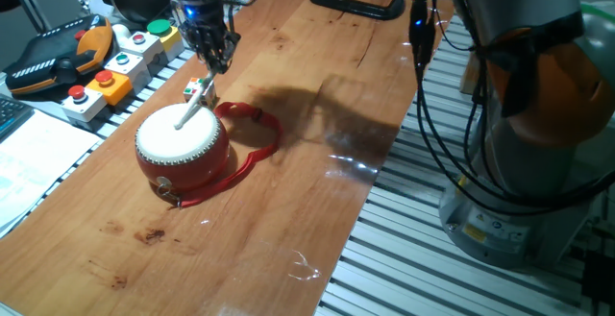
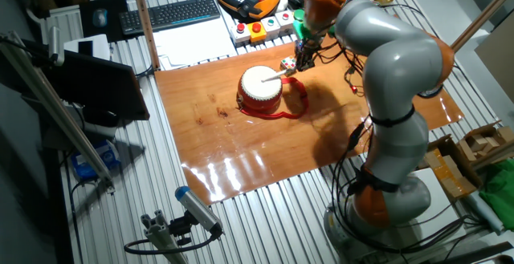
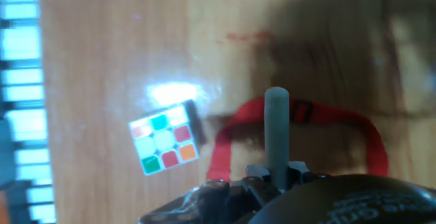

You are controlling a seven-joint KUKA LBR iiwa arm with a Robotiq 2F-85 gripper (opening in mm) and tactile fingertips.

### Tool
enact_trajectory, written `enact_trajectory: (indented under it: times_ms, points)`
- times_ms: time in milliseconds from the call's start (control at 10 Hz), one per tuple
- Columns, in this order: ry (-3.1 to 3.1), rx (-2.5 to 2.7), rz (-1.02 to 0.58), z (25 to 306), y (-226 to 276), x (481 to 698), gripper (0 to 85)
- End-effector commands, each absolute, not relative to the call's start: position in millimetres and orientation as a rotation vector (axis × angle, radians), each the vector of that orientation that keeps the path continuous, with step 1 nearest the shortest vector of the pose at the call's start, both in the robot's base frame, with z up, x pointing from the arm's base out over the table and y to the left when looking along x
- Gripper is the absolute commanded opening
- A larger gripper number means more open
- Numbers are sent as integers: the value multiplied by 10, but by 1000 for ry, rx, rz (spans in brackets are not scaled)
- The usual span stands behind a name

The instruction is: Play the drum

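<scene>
The drum (image 1: 183,145) has a red barrel body and a cream skin head, and it stands on the wooden table (image 1: 317,85). Its red strap (image 1: 258,135) loops out to the right. My gripper (image 1: 217,59) is just behind the drum and is shut on a white drumstick (image 1: 192,108). The stick slants down and its tip rests on the skin head. The other fixed view shows the drum (image 2: 261,88), the stick (image 2: 277,75) and the gripper (image 2: 303,56). The hand view shows the stick (image 3: 277,132) and the strap (image 3: 303,117); the drum is out of view there.
A small colour cube (image 1: 199,89) lies on the table right behind the drum, under the gripper, and shows in the hand view (image 3: 163,139). A button box (image 1: 120,61) and a teach pendant (image 1: 53,59) sit at the left. A black clamp (image 1: 356,1) lies at the far edge.
</scene>
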State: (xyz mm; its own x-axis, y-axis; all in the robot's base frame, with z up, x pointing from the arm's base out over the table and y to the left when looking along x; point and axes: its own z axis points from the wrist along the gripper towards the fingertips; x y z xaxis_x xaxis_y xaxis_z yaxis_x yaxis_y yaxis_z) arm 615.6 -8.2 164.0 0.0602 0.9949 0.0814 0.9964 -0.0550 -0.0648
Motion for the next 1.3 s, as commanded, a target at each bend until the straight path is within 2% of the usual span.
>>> enact_trajectory:
  times_ms: [0, 500, 1200]
  points:
    - [-1923, -2042, -204, 1637, -62, 6144, 7]
    - [-1891, -2005, -250, 1613, -14, 6128, 7]
    - [-2231, -2257, -37, 1642, -77, 6154, 7]
